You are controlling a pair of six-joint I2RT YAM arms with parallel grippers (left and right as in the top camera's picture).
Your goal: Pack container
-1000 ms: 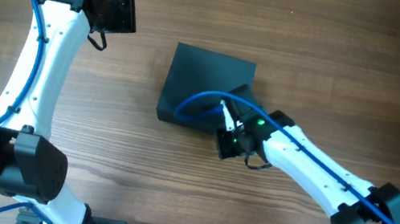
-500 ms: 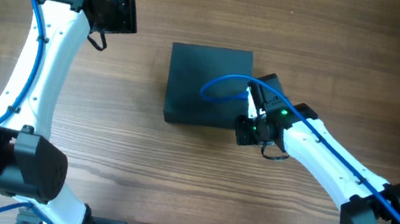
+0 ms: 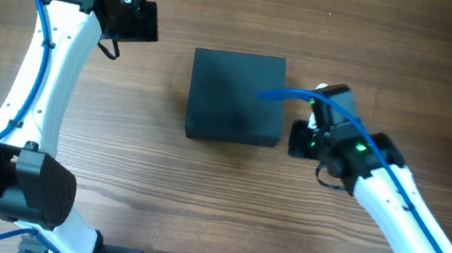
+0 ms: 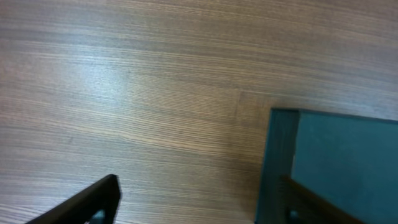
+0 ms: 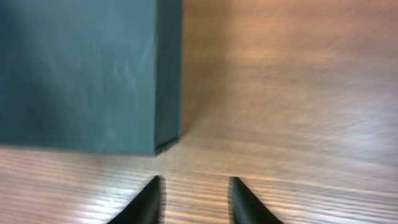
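The right gripper [image 5: 194,202] shows only two blurred fingertips, narrowly parted and empty. The one container [image 3: 236,96] lies just ahead to its left, lid down, contents hidden. Half a second ago this gripper overlapped the container's corner; now it sits clear beside it. The left gripper [image 4: 199,211] is spread wide and empty, with the container cut off at its right.

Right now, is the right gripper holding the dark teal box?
No, the right gripper is open and empty, just off a corner of the container.
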